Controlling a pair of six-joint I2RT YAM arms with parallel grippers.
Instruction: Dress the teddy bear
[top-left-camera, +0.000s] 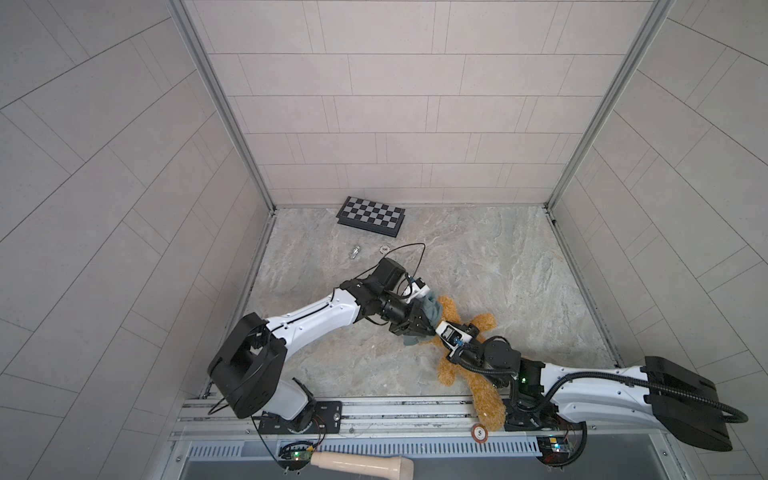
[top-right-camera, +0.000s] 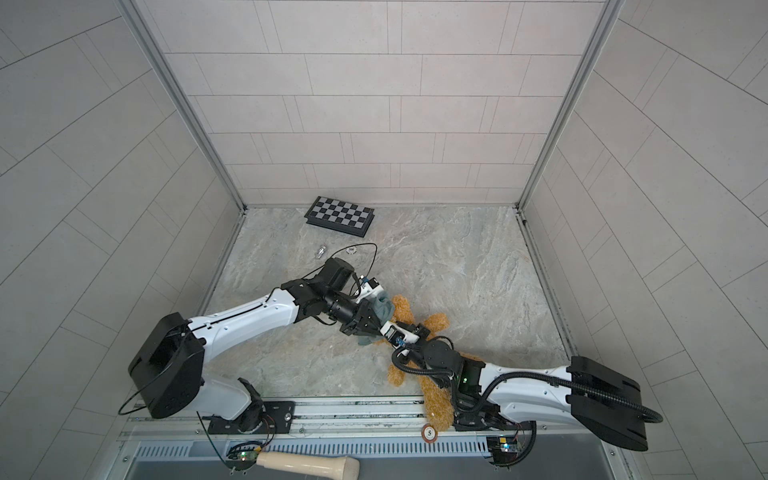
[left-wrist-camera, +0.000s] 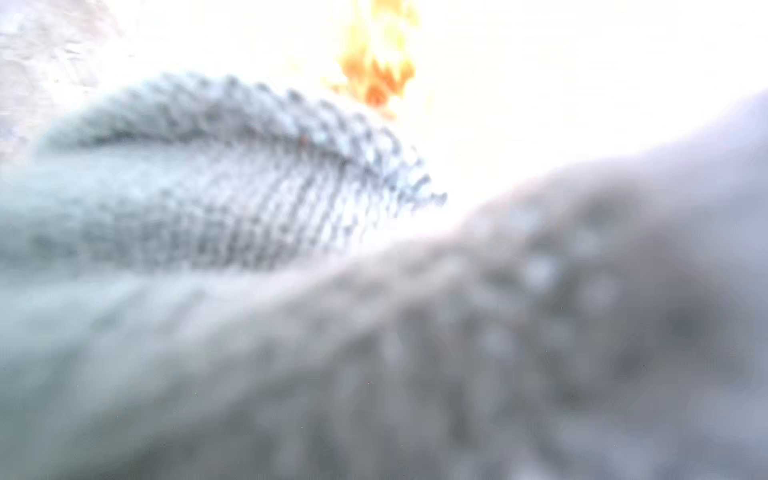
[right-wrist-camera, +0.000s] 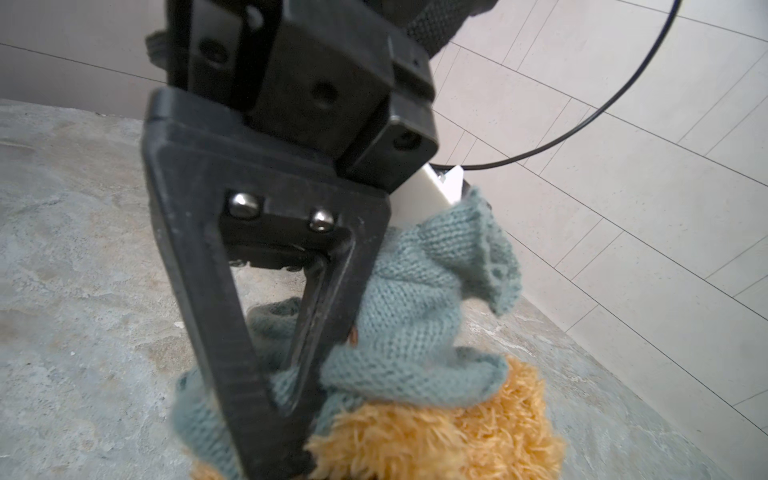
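The golden-brown teddy bear (top-left-camera: 484, 326) (top-right-camera: 436, 324) lies on the marble table near the front, partly under the right arm. A blue-grey knitted garment (top-left-camera: 432, 309) (right-wrist-camera: 415, 311) is bunched over its head end. My left gripper (top-left-camera: 429, 328) (right-wrist-camera: 274, 436) is shut on this garment. In the left wrist view the knit (left-wrist-camera: 208, 199) fills the picture, with a bit of bear fur (left-wrist-camera: 376, 83) beyond it. My right gripper (top-left-camera: 439, 331) reaches in at the same spot over the bear. Its fingers are hidden under its wrist camera and do not show in the right wrist view.
A folded chessboard (top-left-camera: 371, 216) lies at the back. A small clear object (top-left-camera: 354, 251) and a chip (top-left-camera: 385, 249) lie nearer. Another chip marked 5 (top-left-camera: 478, 433) sits on the front rail, with a pale wooden handle (top-left-camera: 361, 463) below it. Tiled walls close in three sides.
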